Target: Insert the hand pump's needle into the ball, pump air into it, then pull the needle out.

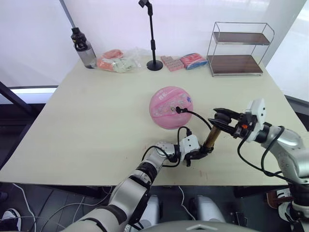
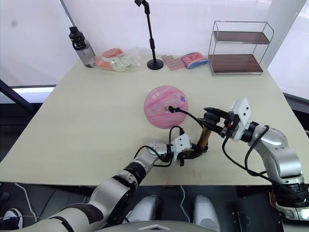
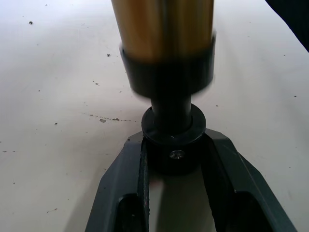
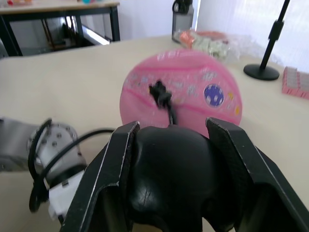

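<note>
Both my grippers pinch the pump [image 1: 211,137]: left gripper [image 1: 199,152] its base, right gripper [image 1: 223,119] the handle [image 4: 171,179], needle fitting [image 4: 159,92] in the ball [image 1: 171,107].

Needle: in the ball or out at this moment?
In. The hose's black fitting sits on the ball; the needle itself is hidden.

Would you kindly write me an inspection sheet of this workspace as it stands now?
Surface: pale table, lightly speckled.
Job's things: hand pump stands upright beside ball; hose plugged into ball's valve.
Clutter: bottle, packets, stand, wire shelf along the far edge.
Grippers: left gripper clamps pump's base; right gripper grips pump's handle.
Cables: robot wrist wiring; floor leads.
Surroundings: white backdrop.
</note>
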Tool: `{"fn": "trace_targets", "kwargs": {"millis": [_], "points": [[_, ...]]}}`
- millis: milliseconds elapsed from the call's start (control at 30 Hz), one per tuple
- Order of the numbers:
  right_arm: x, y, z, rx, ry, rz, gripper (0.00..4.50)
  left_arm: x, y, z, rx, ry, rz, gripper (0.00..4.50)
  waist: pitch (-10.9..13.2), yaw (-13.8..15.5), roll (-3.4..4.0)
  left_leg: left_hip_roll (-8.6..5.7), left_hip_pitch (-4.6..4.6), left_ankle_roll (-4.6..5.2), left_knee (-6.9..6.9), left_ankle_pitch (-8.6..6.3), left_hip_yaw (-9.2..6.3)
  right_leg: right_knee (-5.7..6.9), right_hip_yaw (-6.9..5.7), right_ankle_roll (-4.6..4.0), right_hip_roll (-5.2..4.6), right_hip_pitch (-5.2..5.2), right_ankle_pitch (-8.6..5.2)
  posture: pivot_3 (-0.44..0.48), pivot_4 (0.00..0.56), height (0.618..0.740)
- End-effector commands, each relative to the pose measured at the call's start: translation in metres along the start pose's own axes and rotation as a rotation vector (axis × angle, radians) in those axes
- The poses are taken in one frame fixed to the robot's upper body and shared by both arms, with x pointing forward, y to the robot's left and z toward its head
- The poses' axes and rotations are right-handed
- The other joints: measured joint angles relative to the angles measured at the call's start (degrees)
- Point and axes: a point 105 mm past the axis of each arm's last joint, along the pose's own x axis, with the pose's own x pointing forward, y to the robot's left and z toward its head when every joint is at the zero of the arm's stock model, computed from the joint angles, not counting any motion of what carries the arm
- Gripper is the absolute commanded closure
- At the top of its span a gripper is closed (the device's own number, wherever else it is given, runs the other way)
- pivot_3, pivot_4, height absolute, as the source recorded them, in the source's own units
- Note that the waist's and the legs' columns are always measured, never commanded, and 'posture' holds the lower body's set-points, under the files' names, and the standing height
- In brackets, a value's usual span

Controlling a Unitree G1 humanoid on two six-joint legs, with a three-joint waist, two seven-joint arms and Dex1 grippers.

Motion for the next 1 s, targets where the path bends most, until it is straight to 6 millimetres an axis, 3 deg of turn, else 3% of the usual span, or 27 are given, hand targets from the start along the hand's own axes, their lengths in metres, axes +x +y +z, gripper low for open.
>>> {"fn": "trace_targets", "kwargs": {"millis": [33, 167, 500, 833, 933, 1000], "points": [[-0.002, 0.009, -0.03, 0.071, 0.097, 0.031, 2.83, -0.013, -0.038, -0.063, -0.152, 0.216, -0.094, 3.48, 0.0, 0.0, 0.01, 0.0, 0.0, 0.0, 0.0, 0.0, 0.0, 0.0, 0.0, 0.0, 0.0, 0.0, 0.0, 0.0, 0.15, 0.74], [-0.003, 0.008, 0.011, 0.005, -0.034, 0.074, 2.83, -0.013, -0.039, -0.063, -0.152, 0.216, -0.096, 3.48, 0.1, 0.0, 0.1, 0.0, -0.02, 0.0, 0.0, 0.0, -0.02, 0.0, -0.01, 0.0, 0.0, 0.0, 0.0, 0.0, 0.15, 0.74], [-0.028, -0.014, 0.119, -0.165, -0.144, 0.068, 2.83, -0.014, -0.037, -0.063, -0.147, 0.221, -0.093, 3.48, 1.0, 0.9, 0.51, -0.09, -0.15, 0.01, 0.01, 0.01, -0.03, 0.0, -0.02, 0.02, -0.04, -0.07, 0.01, 0.0, 0.15, 0.74], [-0.044, -0.016, 0.173, -0.248, -0.198, 0.039, 2.83, -0.013, -0.039, -0.064, -0.15, 0.223, -0.101, 3.48, 1.1, 1.0, 0.51, -0.07, -0.14, 0.01, 0.02, 0.0, 0.0, 0.0, -0.03, 0.03, -0.06, -0.07, 0.01, 0.0, 0.15, 0.74], [-0.041, -0.015, 0.171, -0.241, -0.189, 0.045, 2.83, -0.013, -0.039, -0.063, -0.146, 0.225, -0.106, 3.48, 1.2, 1.1, 0.53, -0.05, -0.16, 0.01, 0.02, 0.01, -0.02, 0.0, -0.05, 0.02, -0.06, -0.08, 0.01, 0.0, 0.15, 0.74], [-0.038, -0.014, 0.15, -0.216, -0.126, 0.058, 2.83, -0.013, -0.038, -0.063, -0.141, 0.228, -0.108, 3.48, 1.2, 1.1, 0.54, -0.06, -0.16, 0.0, 0.02, 0.0, 0.0, 0.0, -0.03, 0.02, -0.07, -0.08, 0.01, 0.0, 0.15, 0.74]]}}
